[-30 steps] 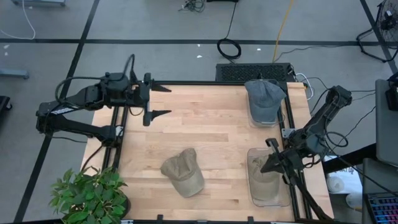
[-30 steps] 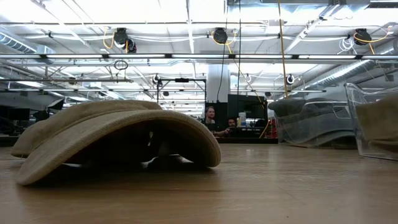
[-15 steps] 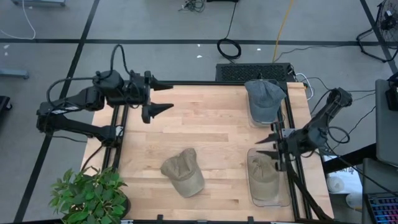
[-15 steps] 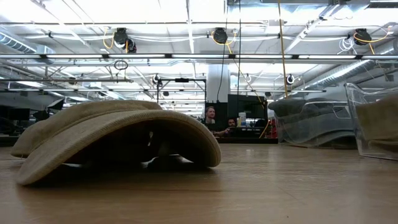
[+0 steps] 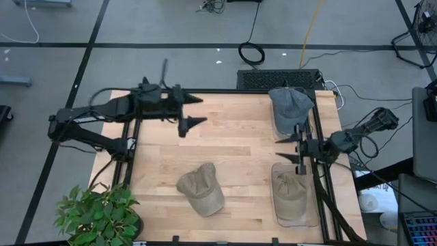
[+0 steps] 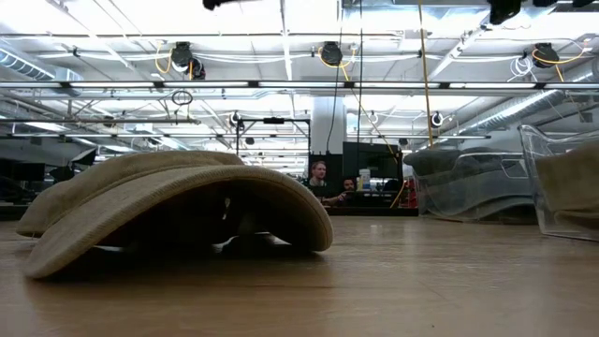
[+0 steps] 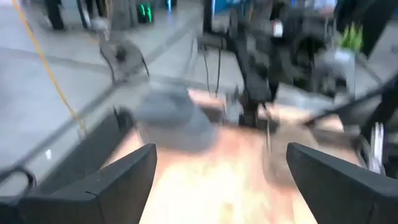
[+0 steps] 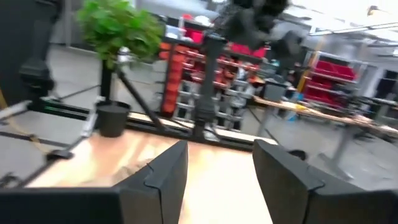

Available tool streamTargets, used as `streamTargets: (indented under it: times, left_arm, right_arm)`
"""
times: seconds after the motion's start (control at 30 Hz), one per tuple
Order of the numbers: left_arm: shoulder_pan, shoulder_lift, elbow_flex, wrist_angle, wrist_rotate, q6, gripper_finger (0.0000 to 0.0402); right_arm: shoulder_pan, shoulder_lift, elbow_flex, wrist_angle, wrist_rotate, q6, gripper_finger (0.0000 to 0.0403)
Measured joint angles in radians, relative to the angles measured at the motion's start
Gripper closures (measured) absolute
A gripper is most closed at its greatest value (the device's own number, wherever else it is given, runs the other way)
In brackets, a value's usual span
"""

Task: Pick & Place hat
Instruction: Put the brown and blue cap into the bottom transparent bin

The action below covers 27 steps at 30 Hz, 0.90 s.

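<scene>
A tan hat (image 5: 200, 190) lies crown up on the wooden table, near the front middle; the low view shows it close up (image 6: 168, 206), resting on its brim. A second tan hat (image 5: 289, 195) sits in the clear bin at the near right. A grey-blue hat (image 5: 290, 109) sits in the clear bin at the far right and shows blurred in the left wrist view (image 7: 168, 115). My left gripper (image 5: 199, 111) hovers open over the table's far left part, pointing right. My right gripper (image 5: 280, 149) hangs open between the two bins, pointing left, with nothing between its fingers.
A potted plant (image 5: 95, 215) stands at the near left corner. The two clear bins (image 6: 468, 183) (image 6: 562, 183) line the right edge. Bare wood (image 5: 232, 137) spans the table's middle. Cables and a black box lie on the floor beyond the far edge.
My right gripper has opened, leaving the tan hat in the near right bin, and has drawn toward the far edge, turning level to point left. My left gripper has swung toward the table's right, staying open.
</scene>
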Motion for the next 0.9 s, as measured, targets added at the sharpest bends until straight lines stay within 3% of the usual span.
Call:
streamTargets:
  times: [0.2, 0.37, 0.5, 0.6, 0.9]
  left_arm:
    - [-0.079, 0.107, 0.053, -0.159, 0.08, -0.043, 0.0037]
    - [-0.205, 0.266, 0.221, -0.388, 0.032, -0.189, 0.0037]
    - [-0.3, 0.394, 0.318, -0.516, -0.012, -0.211, 0.0037]
    - [-0.356, 0.462, 0.336, -0.53, -0.009, -0.229, 0.0037]
    - [-0.466, 0.601, 0.337, -0.647, -0.008, -0.545, 0.0037]
  right_arm:
    - [-0.101, -0.061, 0.0, -0.115, -0.001, 0.025, 0.0233]
    - [-0.128, -0.066, 0.0, -0.145, -0.002, 0.065, 0.0233]
    - [-0.128, -0.065, 0.0, -0.145, -0.002, 0.058, 0.0232]
    - [-0.128, -0.059, 0.0, -0.144, -0.002, 0.05, 0.0232]
    - [-0.128, -0.017, -0.006, -0.133, -0.003, 0.064, 0.0232]
